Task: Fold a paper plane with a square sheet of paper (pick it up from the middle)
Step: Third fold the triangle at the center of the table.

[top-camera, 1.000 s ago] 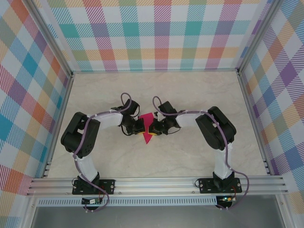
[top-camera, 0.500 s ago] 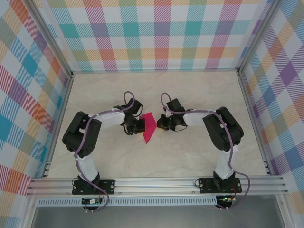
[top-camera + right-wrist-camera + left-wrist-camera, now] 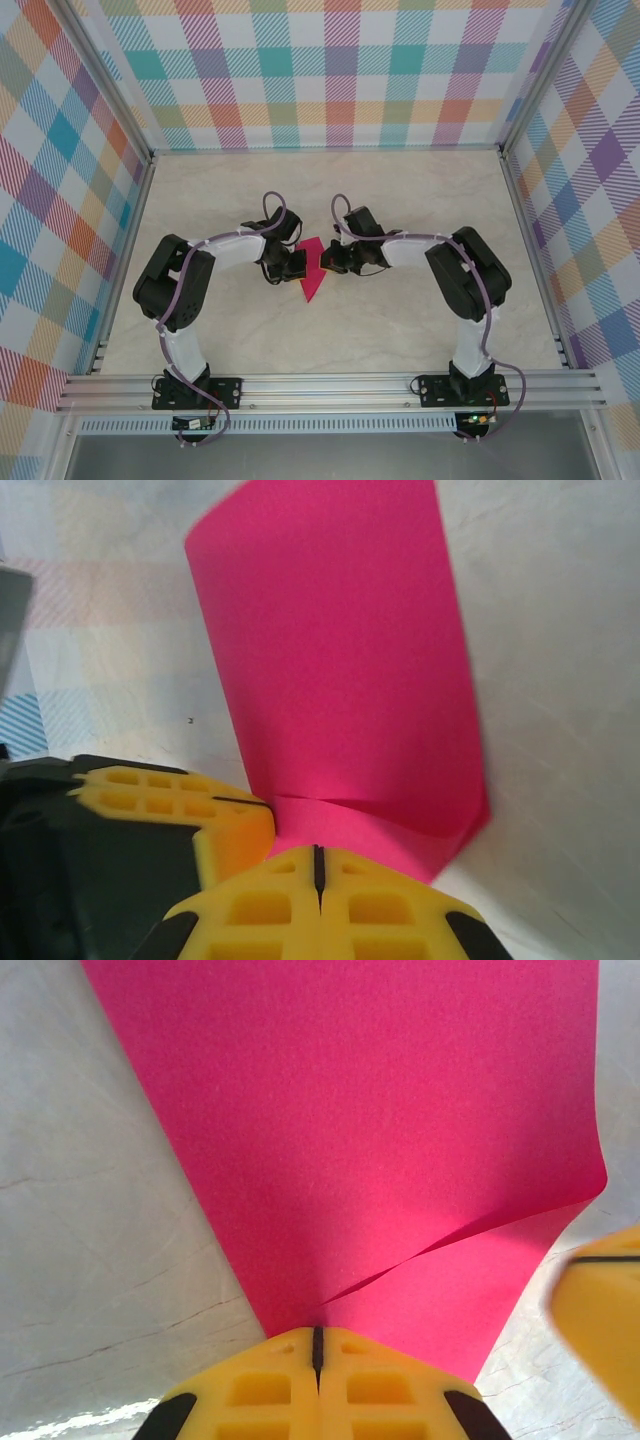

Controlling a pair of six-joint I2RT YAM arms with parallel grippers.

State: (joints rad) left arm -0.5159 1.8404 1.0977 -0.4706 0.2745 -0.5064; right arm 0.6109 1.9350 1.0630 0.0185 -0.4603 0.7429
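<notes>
where the arms reach in from the near edge of the tabletop (image 3: 400,330), the left gripper (image 3: 297,265) is clamped on the square sheet of paper (image 3: 313,272), which hangs between the two tools about mid-tabletop, its narrow folded tip pointing at the near edge. half a second ago the right gripper (image 3: 329,262) stood just clear of the sheet; it has now come back to the opposite side, jaws still closed, by the fold. the next crease looks ready to start.
</notes>
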